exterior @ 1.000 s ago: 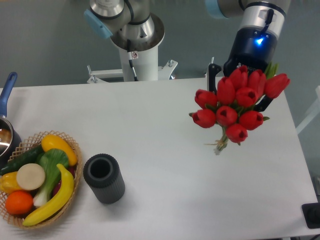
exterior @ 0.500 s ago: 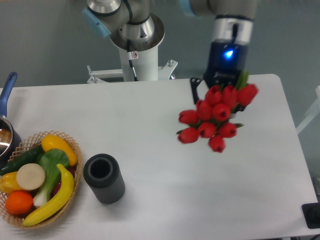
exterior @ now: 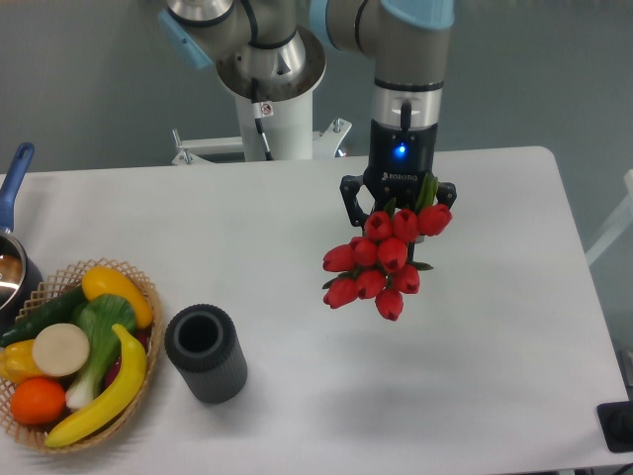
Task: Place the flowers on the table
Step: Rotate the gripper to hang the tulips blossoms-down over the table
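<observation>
We see the black two-finger gripper (exterior: pixel 398 201) pointing down at a slant, its jaws clenched around the bunch of red tulips with green stems (exterior: pixel 381 259). The blooms hang just below the fingers and face us, hiding most of the stems. The bunch is over the middle of the large white rectangular worktop (exterior: pixel 495 327); we cannot tell whether it touches the surface. Well apart to the left stands an upright dark grey ribbed cylinder (exterior: pixel 206 352), open at the top, and just beside it a woven basket of colourful fruit and vegetables (exterior: pixel 146 297). A blue-handled pot (exterior: pixel 14 223) sits at the left edge.
</observation>
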{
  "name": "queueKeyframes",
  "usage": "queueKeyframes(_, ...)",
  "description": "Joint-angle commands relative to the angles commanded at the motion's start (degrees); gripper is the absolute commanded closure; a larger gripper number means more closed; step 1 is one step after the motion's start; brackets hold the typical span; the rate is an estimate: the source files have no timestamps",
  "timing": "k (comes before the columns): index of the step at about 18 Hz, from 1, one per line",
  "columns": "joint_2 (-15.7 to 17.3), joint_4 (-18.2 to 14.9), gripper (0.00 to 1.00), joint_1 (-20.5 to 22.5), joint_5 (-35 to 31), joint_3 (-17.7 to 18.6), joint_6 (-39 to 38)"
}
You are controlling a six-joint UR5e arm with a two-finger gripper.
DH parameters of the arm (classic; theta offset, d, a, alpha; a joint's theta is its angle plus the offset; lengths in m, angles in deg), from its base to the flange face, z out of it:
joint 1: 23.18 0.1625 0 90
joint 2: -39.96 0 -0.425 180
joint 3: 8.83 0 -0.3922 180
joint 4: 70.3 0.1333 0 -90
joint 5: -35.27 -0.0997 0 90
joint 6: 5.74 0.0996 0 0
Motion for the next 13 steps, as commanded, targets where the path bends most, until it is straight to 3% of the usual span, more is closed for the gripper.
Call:
queueKeyframes(5, -1.4, -5.8, 0.50, -0.1, -7.1, 0.5, 2.6)
queueKeyframes(13, -8.7, -5.7, 0.49, 0.3, -13.1, -0.8, 2.5)
